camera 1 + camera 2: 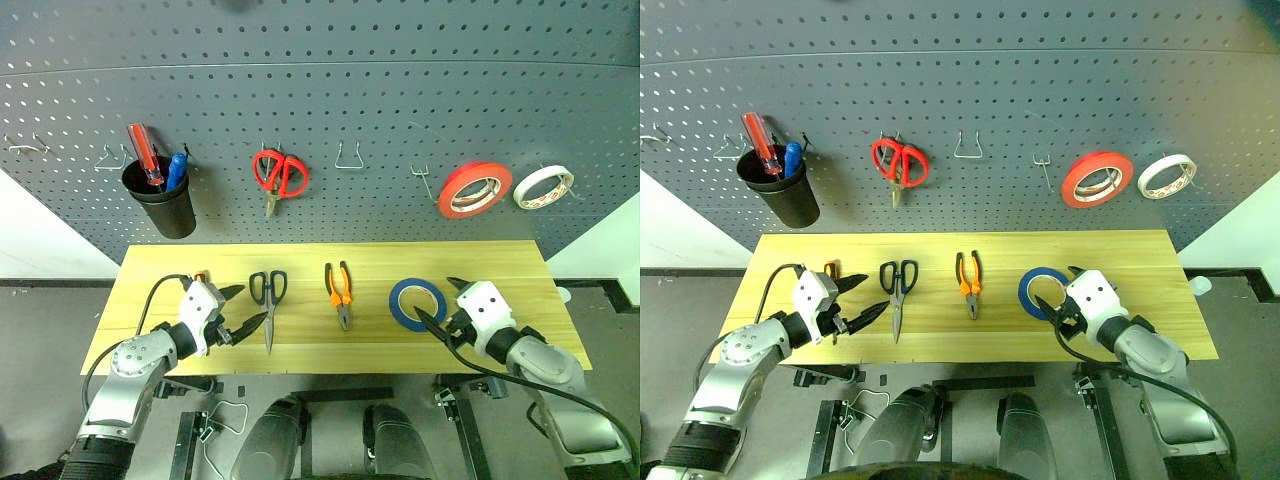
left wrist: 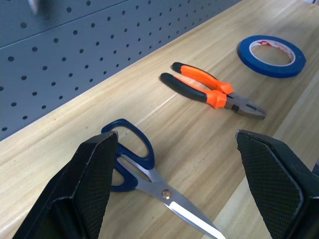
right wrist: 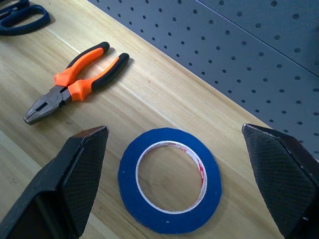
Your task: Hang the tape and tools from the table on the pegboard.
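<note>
On the light wood table [image 1: 500, 268] lie dark-handled scissors [image 1: 268, 298], orange-and-black pliers [image 1: 340, 292] and a flat blue tape roll [image 1: 418, 303]. A small orange screwdriver [image 1: 200, 276] peeks out just behind my left hand. My left gripper [image 1: 255, 303] is open and hovers just left of the scissors [image 2: 132, 154], pointing at them. Over at the tape [image 3: 169, 186], my right gripper [image 1: 435, 297] also stands open, its fingers straddling the roll's right side from above. Neither holds anything. The dark grey pegboard [image 1: 400, 90] rises behind the table.
On the pegboard hang a black cup [image 1: 165, 208] with red and blue screwdrivers, red scissors [image 1: 280, 175], a red-orange roll [image 1: 474, 189] and a white roll [image 1: 544, 186]. Bare hooks [image 1: 348, 158] sit between them and at far left [image 1: 25, 147].
</note>
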Tool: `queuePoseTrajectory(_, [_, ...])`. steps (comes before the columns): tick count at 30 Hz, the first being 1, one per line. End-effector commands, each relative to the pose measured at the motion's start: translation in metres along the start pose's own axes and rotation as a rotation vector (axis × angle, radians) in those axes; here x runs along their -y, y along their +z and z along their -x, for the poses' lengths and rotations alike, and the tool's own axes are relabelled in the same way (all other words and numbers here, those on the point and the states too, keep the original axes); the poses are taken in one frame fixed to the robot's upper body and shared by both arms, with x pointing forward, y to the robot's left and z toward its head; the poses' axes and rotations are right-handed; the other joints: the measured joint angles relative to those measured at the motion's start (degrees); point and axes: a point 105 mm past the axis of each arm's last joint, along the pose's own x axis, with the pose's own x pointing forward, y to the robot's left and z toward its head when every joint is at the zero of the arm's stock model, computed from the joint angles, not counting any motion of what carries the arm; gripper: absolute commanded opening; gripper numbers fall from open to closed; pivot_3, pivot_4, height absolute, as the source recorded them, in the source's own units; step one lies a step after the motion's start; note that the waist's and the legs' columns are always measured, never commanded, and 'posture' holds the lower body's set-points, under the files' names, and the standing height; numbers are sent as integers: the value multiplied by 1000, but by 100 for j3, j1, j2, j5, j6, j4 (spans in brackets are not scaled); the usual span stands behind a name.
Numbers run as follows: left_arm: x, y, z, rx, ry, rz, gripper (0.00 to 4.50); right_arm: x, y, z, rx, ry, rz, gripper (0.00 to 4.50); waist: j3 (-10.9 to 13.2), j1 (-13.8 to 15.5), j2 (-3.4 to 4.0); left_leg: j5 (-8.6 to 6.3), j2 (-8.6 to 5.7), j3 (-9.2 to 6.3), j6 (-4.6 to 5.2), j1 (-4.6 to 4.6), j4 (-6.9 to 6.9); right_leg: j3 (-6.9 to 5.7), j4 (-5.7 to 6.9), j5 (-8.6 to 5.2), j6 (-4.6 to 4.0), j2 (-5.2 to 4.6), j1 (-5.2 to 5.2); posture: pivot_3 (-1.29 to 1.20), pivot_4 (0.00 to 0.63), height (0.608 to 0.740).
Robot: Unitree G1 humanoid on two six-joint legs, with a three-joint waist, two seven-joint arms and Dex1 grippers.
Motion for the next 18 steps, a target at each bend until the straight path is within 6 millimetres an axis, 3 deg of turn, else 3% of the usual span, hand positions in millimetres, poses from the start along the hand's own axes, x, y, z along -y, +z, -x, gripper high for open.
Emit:
queuePoseTrajectory(1, [-4, 8, 0, 23, -6, -10, 3935, 5, 10, 4, 34, -34, -1, 4500, 0, -1, 0, 0, 0, 0, 0, 0, 0, 0, 0, 0, 0, 0, 0, 73, 213, 710])
queuePoseTrajectory(15, [-2, 12, -4, 31, -48, -18, 3935, 0, 13, 3, 42, -22, -27, 4500, 3, -10, 1, 0, 0, -1, 0, -1, -1, -1, 0, 0, 0, 0, -1, 76, 216, 710])
queuePoseTrajectory(18, [0, 17, -10, 33, -74, -53, 3935, 9, 18, -2, 62, -100, -63, 4500, 38, -8, 0, 0, 0, -2, 0, -1, -1, -2, 0, 0, 0, 0, -1, 82, 224, 710])
